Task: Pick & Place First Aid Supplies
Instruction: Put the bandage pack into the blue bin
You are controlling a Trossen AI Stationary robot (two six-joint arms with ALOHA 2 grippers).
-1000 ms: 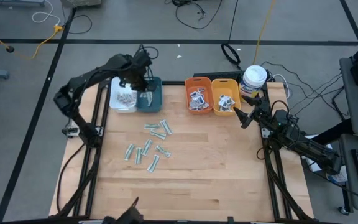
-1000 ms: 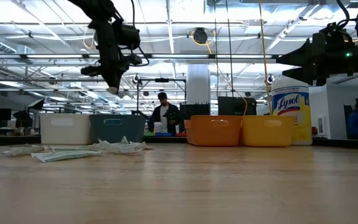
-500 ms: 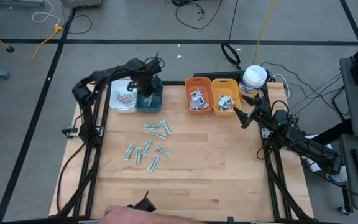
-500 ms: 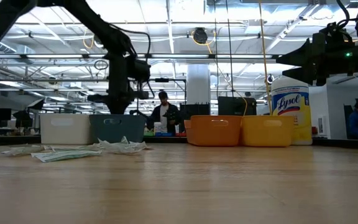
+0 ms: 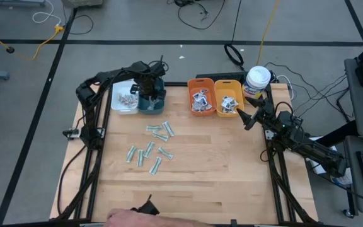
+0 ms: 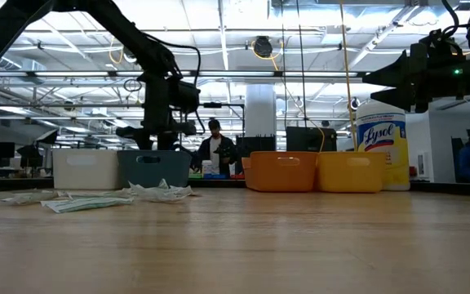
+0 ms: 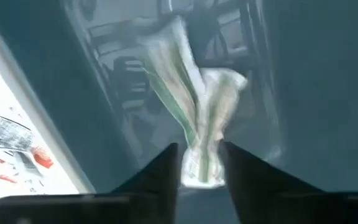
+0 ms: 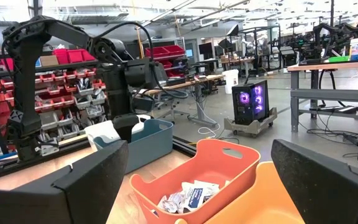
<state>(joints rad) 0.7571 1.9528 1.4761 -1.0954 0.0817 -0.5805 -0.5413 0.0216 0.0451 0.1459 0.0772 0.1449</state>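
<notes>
Pale-green strips lie scattered on wooden table.

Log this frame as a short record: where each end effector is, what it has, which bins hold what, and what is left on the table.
left end effector: down in the teal bin, fingers parted around a pale-green strip
right end effector: open, empty, hovering beside the yellow bin
white bin: red-print packets
orange bin: blue-print packets
table: loose green strips left of centre
canister: behind the yellow bin
</notes>
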